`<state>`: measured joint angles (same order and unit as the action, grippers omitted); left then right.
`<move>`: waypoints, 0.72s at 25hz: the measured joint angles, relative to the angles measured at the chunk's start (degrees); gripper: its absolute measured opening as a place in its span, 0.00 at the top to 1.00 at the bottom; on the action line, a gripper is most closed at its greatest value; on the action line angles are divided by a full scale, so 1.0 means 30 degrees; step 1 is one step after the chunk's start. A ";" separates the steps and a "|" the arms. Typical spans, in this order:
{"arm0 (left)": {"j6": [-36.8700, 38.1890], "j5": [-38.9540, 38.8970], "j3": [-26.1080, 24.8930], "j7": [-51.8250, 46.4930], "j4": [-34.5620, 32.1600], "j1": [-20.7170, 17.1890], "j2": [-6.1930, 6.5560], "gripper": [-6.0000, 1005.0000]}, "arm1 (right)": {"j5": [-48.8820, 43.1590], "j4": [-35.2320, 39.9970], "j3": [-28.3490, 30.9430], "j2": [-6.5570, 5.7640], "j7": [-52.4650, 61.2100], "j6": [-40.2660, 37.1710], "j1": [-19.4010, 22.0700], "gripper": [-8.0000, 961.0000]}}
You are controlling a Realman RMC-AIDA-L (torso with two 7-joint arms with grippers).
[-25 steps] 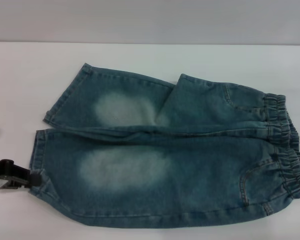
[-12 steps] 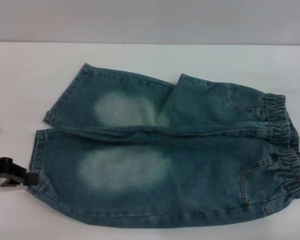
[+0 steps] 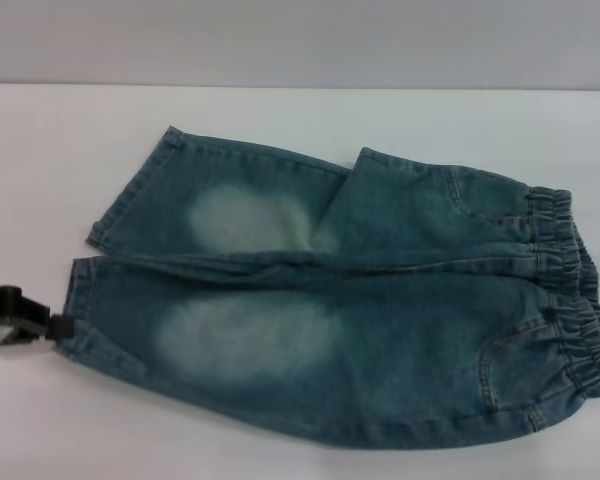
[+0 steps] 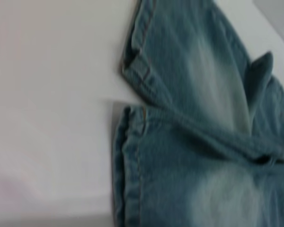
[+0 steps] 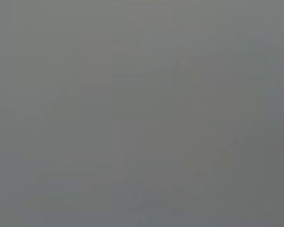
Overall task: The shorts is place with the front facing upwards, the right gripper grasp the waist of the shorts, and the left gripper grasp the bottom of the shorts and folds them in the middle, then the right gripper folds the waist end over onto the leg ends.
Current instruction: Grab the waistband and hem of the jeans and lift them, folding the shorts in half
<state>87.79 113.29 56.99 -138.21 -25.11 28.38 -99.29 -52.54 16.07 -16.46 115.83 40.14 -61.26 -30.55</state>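
Note:
The blue denim shorts (image 3: pixel 330 300) lie front up on the white table (image 3: pixel 40 170), legs pointing left. The ruffled waist of the shorts (image 3: pixel 570 290) is at the right edge. The bottom of the shorts shows as two straight hems, the far one (image 3: pixel 130 200) flat and the near one (image 3: pixel 75 300) drawn up at its corner. My left gripper (image 3: pixel 58 326) comes in from the left edge, shut on that near hem. In the left wrist view the near hem (image 4: pixel 120 179) hangs a little above the table with a shadow under it. The right gripper is out of view.
White tabletop (image 3: pixel 280 120) surrounds the shorts on the far and left sides. A grey wall (image 3: pixel 300 40) runs behind the table's far edge. The right wrist view shows only plain grey.
My left gripper has risen and shifted slightly left. The near leg's lower-left corner has been pulled up with it, and the front edge of that leg has drawn back from the table's front.

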 joint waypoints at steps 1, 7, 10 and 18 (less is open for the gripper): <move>-0.0055 -0.0001 -0.0257 0.0019 -0.0022 -0.0033 -0.0021 0.96 | -0.0493 0.0417 -0.0439 -0.0115 0.1061 0.0059 0.0109 0.32; -0.0272 -0.0004 -0.1496 0.0155 -0.0035 -0.0047 -0.0188 0.96 | -0.6552 0.4185 -0.3761 -0.1467 1.0742 -0.0489 0.0506 0.32; -0.0364 -0.0003 -0.1739 0.0180 -0.0049 0.0146 -0.0346 0.96 | -1.0613 0.5980 -0.5157 -0.2675 1.6234 -0.2104 0.0209 0.32; -0.0473 -0.0011 -0.1800 0.0273 -0.0519 0.0363 -0.0756 0.96 | -2.2249 1.0371 -0.5669 -0.4695 2.4846 -1.0667 -0.2469 0.32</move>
<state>86.37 113.26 51.59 -137.39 -26.67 29.47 -101.56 -119.28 47.18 -33.47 101.75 114.68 -93.26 -37.96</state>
